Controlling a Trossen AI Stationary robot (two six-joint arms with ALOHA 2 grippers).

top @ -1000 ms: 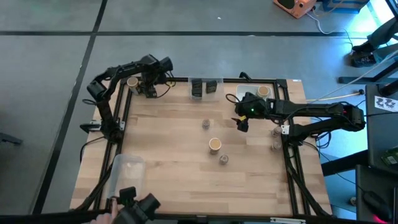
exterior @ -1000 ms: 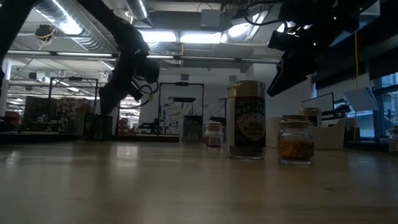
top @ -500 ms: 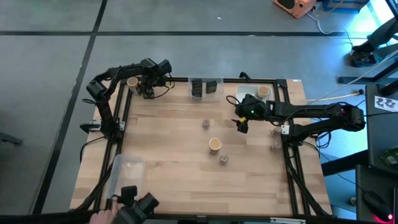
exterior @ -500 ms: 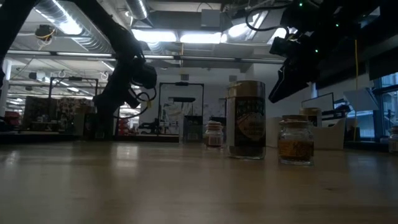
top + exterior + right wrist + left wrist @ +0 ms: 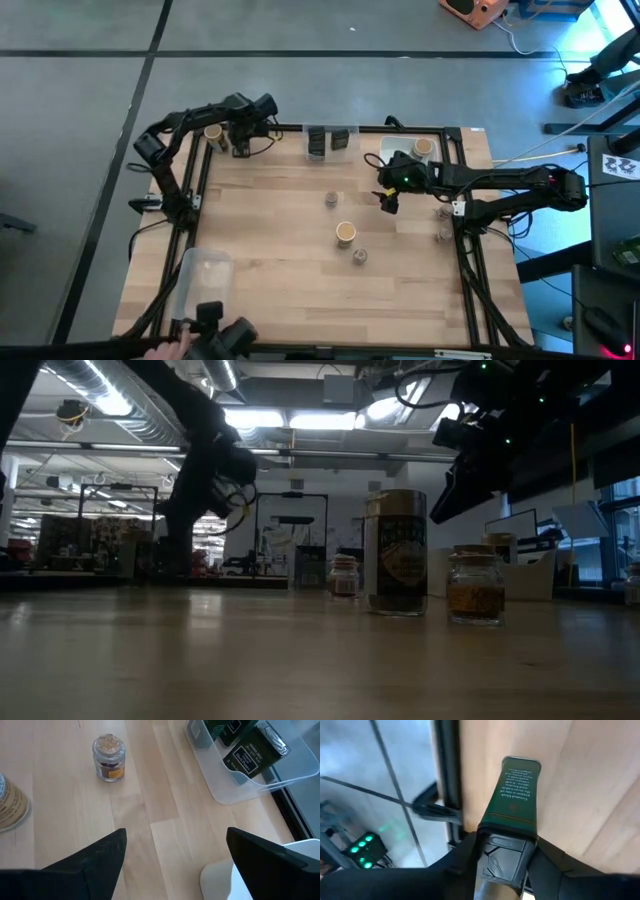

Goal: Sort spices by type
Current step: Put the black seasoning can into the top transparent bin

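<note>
My left gripper (image 5: 240,146) is at the table's far left corner, shut on a dark boxy jar (image 5: 519,787) beside a tan-topped jar (image 5: 213,132). Over the table's middle right, my right gripper (image 5: 388,200) hangs open, and nothing is between its fingers (image 5: 175,850). A tan-topped jar (image 5: 345,232) and two tiny jars (image 5: 331,200) (image 5: 360,256) stand on the wood. Two more tiny jars (image 5: 443,212) stand by the right edge. Three dark boxy jars (image 5: 316,142) sit in a clear tray at the far edge. One tan-topped jar (image 5: 423,147) sits in the white tray. My left gripper pinches the dark jar's cap end (image 5: 506,854) between its two fingers, one on each side. The fingers come slanting down from above. The jar stands upright; its base (image 5: 521,764) seems to rest on the wood by the table's edge rail.
A shallow clear tray (image 5: 205,275) lies at the near left corner. A person's hand (image 5: 160,350) with a dark device shows at the near edge. The black frame rail (image 5: 447,780) runs right beside the held jar. Bare wood lies at the left middle.
My left gripper's fingers have closed in on the dark jar's cap, and the wrist has tipped a little. The jar stays where it stood. My right gripper has kept still.
</note>
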